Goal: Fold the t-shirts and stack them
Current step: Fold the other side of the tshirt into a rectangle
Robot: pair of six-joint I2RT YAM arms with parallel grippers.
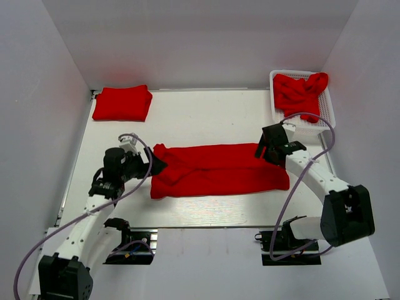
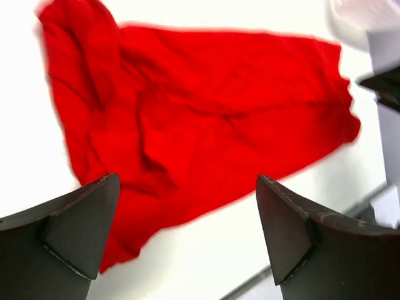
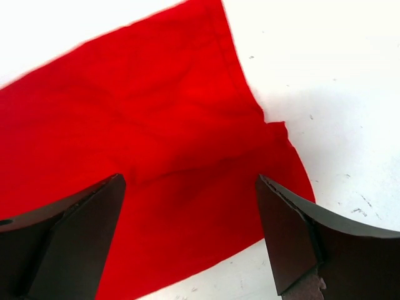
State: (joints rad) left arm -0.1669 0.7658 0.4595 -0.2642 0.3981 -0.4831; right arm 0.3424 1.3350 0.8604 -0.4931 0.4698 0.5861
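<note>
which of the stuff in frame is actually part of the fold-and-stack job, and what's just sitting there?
Part of the job:
- folded red t-shirt, far left corner
- laid-out red t-shirt, mid-table between the arms
- crumpled red t-shirt, in the basket

Just there:
- white mesh basket, far right corner, only holds that shirt
- table
</note>
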